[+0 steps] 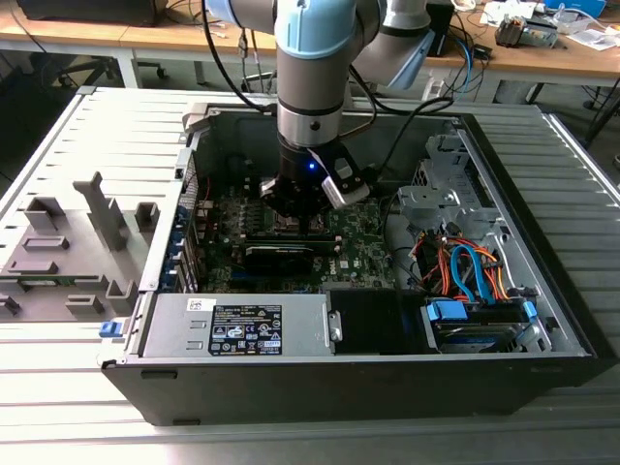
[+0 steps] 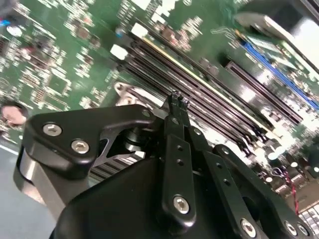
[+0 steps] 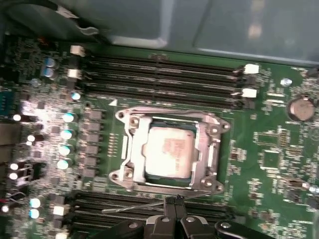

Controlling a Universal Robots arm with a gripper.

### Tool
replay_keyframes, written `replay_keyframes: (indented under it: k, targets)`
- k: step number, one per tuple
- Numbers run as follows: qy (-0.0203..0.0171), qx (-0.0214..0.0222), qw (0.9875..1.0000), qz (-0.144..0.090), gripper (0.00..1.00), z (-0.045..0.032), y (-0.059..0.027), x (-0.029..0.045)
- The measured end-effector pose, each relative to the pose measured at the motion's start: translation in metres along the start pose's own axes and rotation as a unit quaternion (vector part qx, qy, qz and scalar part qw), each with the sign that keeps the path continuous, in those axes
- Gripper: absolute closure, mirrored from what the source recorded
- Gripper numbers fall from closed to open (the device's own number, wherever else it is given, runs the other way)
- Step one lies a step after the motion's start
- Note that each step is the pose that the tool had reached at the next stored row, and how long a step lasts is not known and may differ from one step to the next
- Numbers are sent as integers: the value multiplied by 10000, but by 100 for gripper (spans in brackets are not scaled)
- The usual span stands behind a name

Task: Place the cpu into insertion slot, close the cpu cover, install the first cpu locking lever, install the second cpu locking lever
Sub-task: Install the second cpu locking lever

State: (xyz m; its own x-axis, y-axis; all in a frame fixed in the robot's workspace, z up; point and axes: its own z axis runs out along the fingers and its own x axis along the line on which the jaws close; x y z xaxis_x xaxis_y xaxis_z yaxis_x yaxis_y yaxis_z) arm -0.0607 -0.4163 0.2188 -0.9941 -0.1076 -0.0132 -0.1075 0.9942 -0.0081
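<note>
Gripper (image 3: 174, 201), jaws pinched together w/ nothing held, hovers just short of the cpu cover (image 3: 130, 144), down over the cpu (image 3: 169, 152); lever work wants steady, low approach.

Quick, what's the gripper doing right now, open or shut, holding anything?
Gripper: shut, holding nothing, just beside the socket where the cpu sits.
</note>
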Motion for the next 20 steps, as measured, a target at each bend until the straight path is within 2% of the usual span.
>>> replay_keyframes:
  k: [3,6,20]
  targets:
    - [-1,-6,10000,1,89,2,8,75]
    - [-3,-6,10000,1,89,1,21,187]
    - [-3,-7,10000,0,89,42,44,397]
